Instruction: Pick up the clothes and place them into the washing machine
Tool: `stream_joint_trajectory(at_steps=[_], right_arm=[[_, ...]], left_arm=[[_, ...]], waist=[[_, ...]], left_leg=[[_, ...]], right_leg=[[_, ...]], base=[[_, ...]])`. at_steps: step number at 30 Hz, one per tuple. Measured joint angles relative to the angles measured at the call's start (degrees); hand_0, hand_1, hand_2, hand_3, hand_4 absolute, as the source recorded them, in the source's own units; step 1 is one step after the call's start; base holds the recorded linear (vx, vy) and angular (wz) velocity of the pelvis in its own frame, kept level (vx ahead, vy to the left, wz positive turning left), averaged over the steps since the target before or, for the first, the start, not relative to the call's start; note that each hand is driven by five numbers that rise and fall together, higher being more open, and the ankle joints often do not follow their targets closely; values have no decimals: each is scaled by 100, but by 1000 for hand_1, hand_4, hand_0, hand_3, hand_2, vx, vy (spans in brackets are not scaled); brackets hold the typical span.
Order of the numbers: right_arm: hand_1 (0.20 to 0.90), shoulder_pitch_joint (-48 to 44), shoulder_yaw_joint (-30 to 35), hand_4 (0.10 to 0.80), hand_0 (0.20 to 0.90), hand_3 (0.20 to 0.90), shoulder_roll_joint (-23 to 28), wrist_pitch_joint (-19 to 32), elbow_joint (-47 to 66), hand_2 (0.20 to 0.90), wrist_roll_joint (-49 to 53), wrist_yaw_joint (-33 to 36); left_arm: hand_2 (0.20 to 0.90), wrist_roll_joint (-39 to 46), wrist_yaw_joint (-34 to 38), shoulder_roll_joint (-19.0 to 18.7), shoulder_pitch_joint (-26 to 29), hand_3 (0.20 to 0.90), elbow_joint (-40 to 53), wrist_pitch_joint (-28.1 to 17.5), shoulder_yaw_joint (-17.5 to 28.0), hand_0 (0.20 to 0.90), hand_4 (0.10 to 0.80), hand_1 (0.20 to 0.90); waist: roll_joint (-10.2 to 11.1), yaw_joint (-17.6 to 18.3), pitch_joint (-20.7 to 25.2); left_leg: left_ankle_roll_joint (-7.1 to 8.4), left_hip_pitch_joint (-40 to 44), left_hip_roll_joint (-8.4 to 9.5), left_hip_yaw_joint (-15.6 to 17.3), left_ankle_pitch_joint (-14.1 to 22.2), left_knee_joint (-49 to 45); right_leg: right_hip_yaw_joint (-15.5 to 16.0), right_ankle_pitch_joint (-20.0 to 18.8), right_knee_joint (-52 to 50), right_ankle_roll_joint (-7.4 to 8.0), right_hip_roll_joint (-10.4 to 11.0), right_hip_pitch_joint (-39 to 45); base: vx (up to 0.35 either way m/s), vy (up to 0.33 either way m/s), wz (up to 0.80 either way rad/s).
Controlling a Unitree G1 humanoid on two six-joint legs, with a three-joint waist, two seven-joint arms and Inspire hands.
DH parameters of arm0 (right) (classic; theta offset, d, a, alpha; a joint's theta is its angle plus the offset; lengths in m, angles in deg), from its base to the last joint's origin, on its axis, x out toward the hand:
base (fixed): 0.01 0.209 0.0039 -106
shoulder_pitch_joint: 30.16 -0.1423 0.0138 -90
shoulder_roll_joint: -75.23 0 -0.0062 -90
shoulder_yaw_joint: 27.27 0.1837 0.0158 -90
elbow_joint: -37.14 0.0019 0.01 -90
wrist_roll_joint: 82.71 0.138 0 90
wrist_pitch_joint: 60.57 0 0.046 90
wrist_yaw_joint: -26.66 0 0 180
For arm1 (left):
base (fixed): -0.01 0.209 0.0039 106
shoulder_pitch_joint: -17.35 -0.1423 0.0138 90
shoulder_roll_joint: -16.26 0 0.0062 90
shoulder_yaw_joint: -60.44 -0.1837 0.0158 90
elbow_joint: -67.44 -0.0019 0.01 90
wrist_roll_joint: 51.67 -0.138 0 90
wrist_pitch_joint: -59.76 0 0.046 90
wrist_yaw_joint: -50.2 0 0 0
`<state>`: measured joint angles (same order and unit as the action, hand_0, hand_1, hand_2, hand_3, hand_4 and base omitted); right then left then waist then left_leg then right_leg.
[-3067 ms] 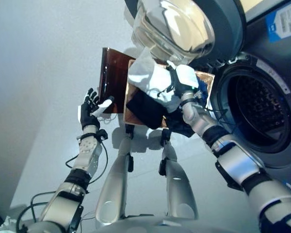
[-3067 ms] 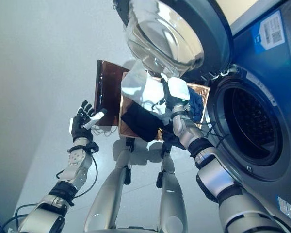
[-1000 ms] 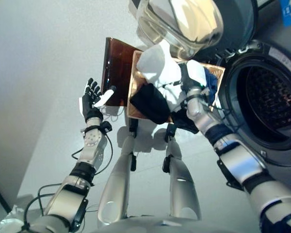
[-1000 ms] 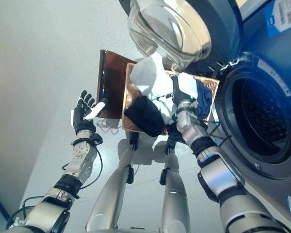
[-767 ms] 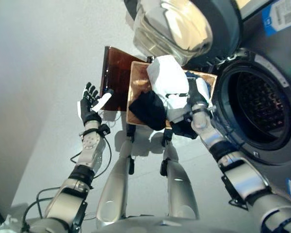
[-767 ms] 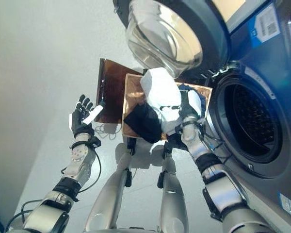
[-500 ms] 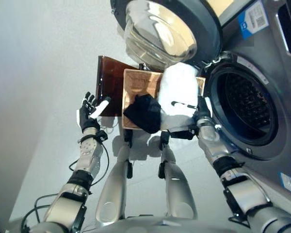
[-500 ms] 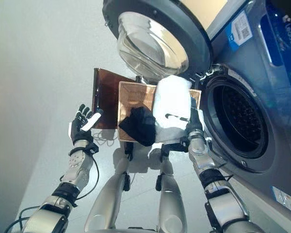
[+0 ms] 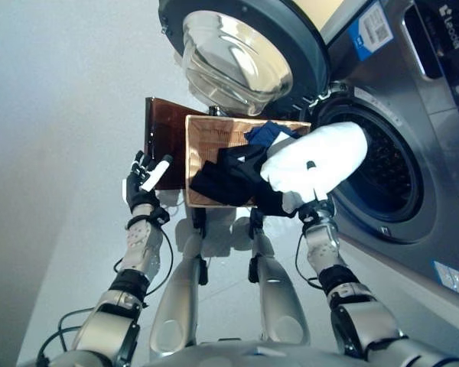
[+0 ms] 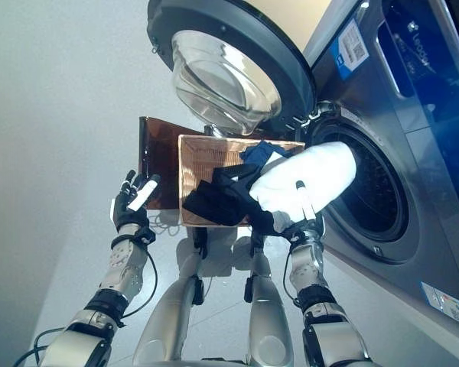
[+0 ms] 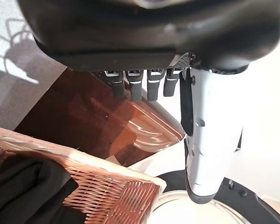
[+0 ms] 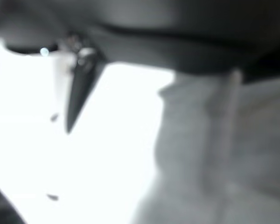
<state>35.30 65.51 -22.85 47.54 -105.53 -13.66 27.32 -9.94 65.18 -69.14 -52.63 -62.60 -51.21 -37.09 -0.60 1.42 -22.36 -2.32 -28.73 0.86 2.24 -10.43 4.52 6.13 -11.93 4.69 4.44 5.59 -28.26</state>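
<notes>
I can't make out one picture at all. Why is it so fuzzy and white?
Right wrist view: the white garment sits right against the lens, so it shows blurred and glaring white. Eye views: sharp, with bright glare on the washer's glass door. Left wrist view: clear, showing the wicker basket.

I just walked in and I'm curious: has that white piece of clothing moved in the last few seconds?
Yes. The white garment, held by the right hand, has left the wicker basket and reached the washing machine's drum opening.
</notes>
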Motion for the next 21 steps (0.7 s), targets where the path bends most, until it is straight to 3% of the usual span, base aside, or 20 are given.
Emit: stream_joint_trajectory(at_steps=[10, 16, 21], right_arm=[[200, -411, 477, 300, 200, 200, -192, 426, -562, 200, 858, 463], [200, -994, 976, 300, 200, 200, -49, 597, -618, 200, 1140, 590], [200, -1485, 1381, 300, 200, 200, 191, 729, -841, 200, 1439, 770]], left_arm=[[900, 149, 74, 12, -23, 900, -101, -2, -48, 900, 800, 900], [900, 147, 126, 74, -62, 900, -96, -2, -140, 900, 800, 900], [900, 142, 110, 86, -137, 900, -62, -3, -272, 900, 800, 900]], waist=[[-52, -65, 64], [-358, -110, 257], [-463, -251, 311]], left_leg=[[12, 17, 15, 55, 18, 1], [13, -90, 32, 53, 20, 1], [-3, -113, 37, 59, 9, 0]], right_leg=[[-61, -2, 0, 4, 49, -19], [-63, -2, 0, 5, 60, -111], [-80, -8, 1, 14, 67, -156]], base=[[0, 0, 0], [0, 4, -1], [7, 5, -2]])
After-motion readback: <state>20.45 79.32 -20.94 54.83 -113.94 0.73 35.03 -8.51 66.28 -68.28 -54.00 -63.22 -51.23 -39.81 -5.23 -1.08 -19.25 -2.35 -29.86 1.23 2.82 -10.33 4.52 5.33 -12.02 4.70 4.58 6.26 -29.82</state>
